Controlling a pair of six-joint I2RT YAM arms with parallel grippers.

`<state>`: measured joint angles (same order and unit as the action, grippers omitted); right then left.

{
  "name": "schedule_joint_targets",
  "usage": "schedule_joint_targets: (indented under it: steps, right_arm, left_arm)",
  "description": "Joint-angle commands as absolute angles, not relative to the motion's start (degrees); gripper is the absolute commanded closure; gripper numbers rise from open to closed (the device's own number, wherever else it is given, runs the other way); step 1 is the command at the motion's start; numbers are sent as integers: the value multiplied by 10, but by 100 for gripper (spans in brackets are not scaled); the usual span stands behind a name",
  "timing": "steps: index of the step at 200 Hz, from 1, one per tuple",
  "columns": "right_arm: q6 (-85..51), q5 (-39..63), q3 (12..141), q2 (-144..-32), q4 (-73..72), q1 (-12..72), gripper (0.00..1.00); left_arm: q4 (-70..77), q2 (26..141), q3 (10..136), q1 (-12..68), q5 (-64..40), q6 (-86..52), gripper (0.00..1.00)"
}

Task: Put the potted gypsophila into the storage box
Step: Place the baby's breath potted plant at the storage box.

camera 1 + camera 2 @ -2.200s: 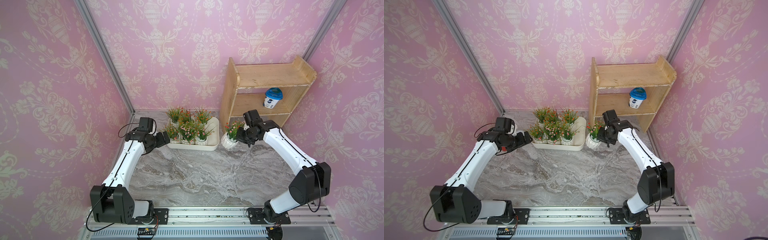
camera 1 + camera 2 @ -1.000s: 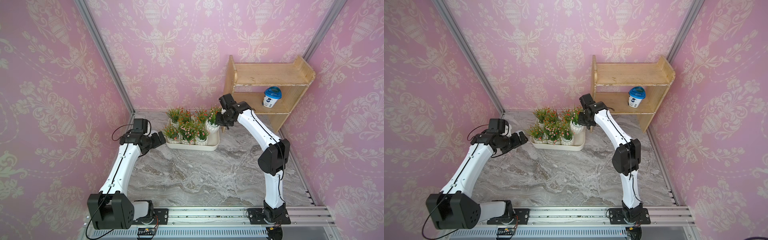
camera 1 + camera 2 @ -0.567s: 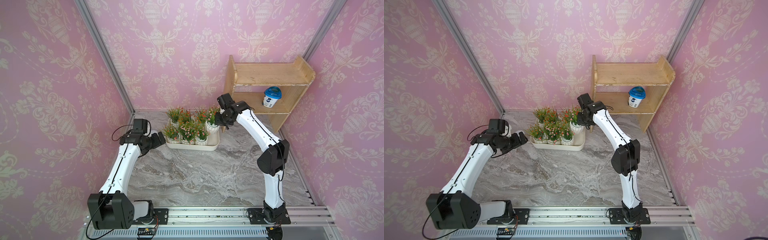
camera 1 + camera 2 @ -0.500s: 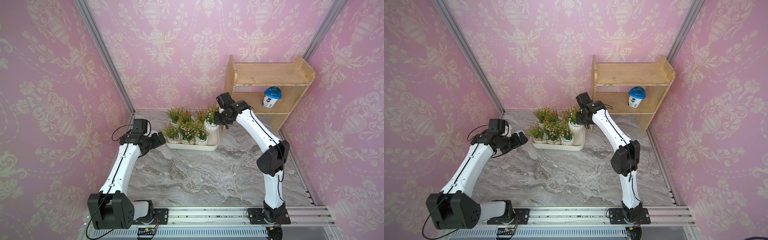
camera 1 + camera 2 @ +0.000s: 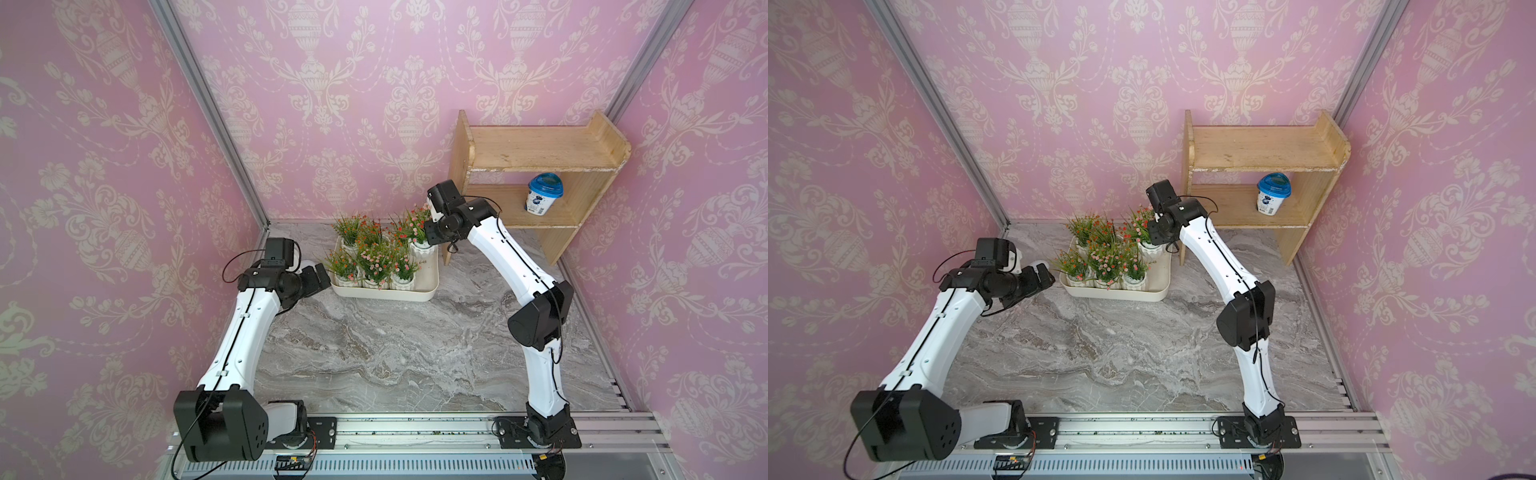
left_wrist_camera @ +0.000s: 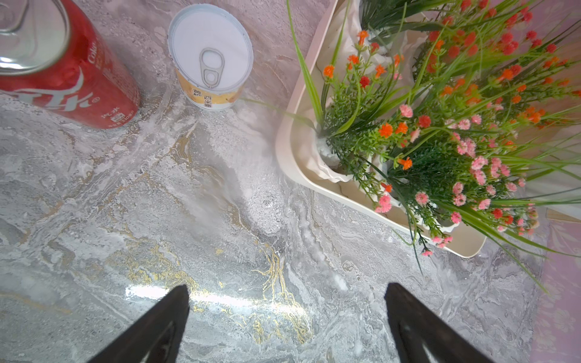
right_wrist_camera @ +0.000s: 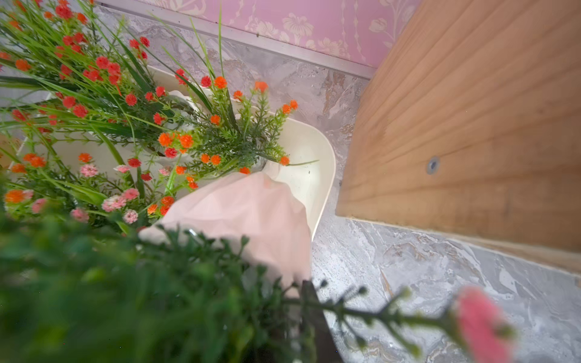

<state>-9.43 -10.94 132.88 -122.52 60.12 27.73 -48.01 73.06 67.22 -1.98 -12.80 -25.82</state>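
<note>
- Closest in, the left gripper (image 6: 286, 286) hung over bare desk (image 6: 188, 204) just beside the storage box (image 5: 386, 296), with its fingers spread wide and nothing in them.
- The right gripper (image 5: 431, 240) had its fingers pinched on the potted gypsophila (image 5: 420, 250). A couple of seconds before, that pot was out over the desk by the wooden shelf (image 5: 540, 149). By this point it was at the box's far right corner, beside the other potted flowers (image 5: 376, 266).
- Couldn't tell if it had touched down yet, so I'd guess what's left is lowering it and letting go.
</note>
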Motion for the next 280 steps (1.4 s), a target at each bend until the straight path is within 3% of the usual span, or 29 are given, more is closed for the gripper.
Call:
schedule_joint_targets:
  steps: [1, 85, 206, 280]
  right_arm:
    - [-60, -121, 1366, -1235, 560, 277, 92]
    - [-57, -136, 1386, -1276, 560, 276, 92]
    - [-85, -117, 1216, -1203, 508, 259, 93]
    - [-106, -90, 1211, -1227, 504, 242, 92]
  left_arm:
    - [-494, 719, 674, -25, -129, -246, 1]
    - [-504, 715, 679, -28, -123, -242, 1]
    - [-497, 721, 681, -28, -135, -250, 1]
    - [-500, 720, 679, -29, -132, -251, 1]
